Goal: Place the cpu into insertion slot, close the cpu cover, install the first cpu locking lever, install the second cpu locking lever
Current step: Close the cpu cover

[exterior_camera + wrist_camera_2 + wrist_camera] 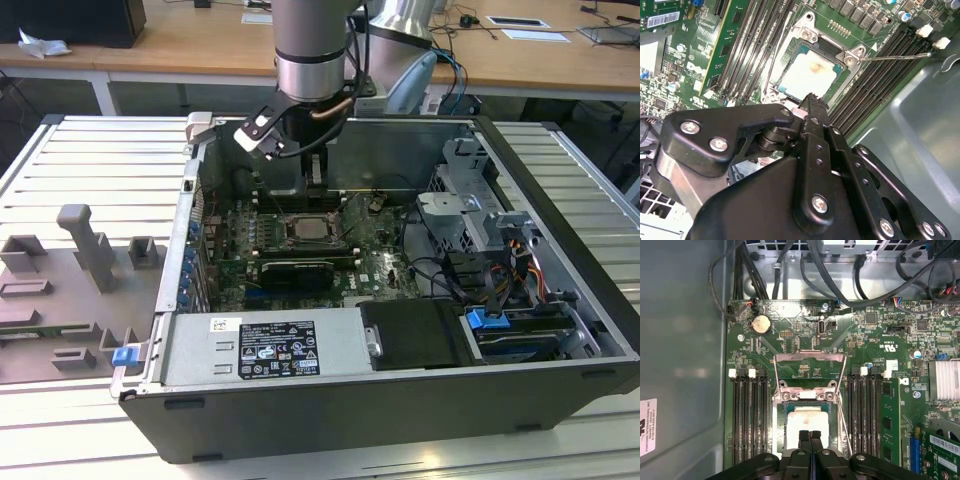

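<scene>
Exterior view, left to right: grey fixture blocks [85,250] on the slatted worktop [90,160], then the open PC case [300,420] w/ green motherboard [385,270], the arm [310,60] reaching down into it, and the drive cage [470,200] at far right. First wrist view: cpu [805,421] sits flat in the insertion slot [802,396]. The cpu cover [810,358] is flipped open beyond it. Hand [810,435] is clenched, empty, over the cpu's edge; can't tell if they touch.
</scene>
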{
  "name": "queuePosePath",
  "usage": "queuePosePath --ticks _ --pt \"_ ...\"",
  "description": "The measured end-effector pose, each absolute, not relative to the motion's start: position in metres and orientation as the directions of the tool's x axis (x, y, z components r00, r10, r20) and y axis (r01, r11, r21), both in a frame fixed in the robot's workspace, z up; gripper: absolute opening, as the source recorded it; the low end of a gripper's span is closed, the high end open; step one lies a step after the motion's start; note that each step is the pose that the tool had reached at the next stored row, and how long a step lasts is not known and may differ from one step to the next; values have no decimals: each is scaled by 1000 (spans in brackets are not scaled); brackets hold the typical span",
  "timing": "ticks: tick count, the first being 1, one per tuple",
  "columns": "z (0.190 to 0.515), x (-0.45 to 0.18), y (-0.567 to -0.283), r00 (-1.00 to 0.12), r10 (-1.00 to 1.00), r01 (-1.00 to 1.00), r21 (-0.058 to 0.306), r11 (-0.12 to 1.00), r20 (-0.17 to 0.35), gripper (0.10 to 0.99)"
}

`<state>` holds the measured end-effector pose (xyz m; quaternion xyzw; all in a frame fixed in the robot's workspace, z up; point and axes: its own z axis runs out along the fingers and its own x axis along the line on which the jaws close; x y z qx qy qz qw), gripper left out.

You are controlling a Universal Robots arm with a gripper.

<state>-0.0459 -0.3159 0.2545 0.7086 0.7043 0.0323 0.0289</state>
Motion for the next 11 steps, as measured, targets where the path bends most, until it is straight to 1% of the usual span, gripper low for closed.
queuePosePath --ticks 11 --pt "261 -38 -316 4 1000 996 86 -5 5 106"
